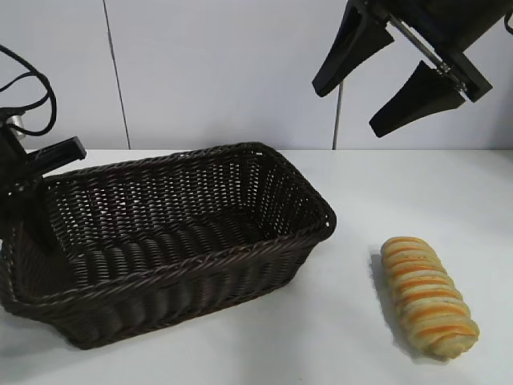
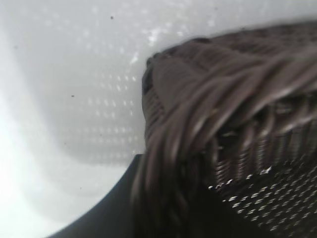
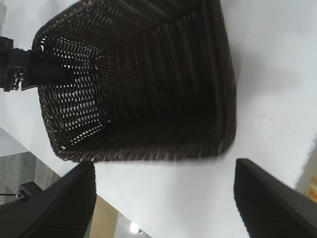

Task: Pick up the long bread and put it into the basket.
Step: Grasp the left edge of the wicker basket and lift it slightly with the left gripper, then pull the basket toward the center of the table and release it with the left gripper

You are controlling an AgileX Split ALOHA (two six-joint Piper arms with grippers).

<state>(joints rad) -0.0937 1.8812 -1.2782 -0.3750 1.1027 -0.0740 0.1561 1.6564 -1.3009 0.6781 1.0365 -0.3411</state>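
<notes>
Long bread [image 1: 428,297] lies on the white table [image 1: 337,337] well below my right pincer [image 1: 398,74], a little toward the camera side of it, and nothing touches it. Its long axis runs from the far side of the table toward the near edge, slanting slightly away from the basket [image 1: 240,265]. My two right fingers stand wide apart and empty, hanging high over the table's far right part and tipped downward toward the basket side. As I judge it, the coming move turns on this: I must drop nearly straight down and come a little forward, and turn the wrist so the fingers straddle the loaf across its narrow width, not along its length.

My right pincer is by far the nearer one. My left pincer [image 1: 32,180] sits at the far end of the basket, over the rim there, well apart from the bread; whether it is closed on the wicker I cannot tell, since only a dark finger against the weave shows.

Bare, smooth tabletop surrounds the loaf, with a clear gap between it and the basket's near corner. Behind stands a plain pale wall. The basket holds nothing, so room for the loaf looks ample.
</notes>
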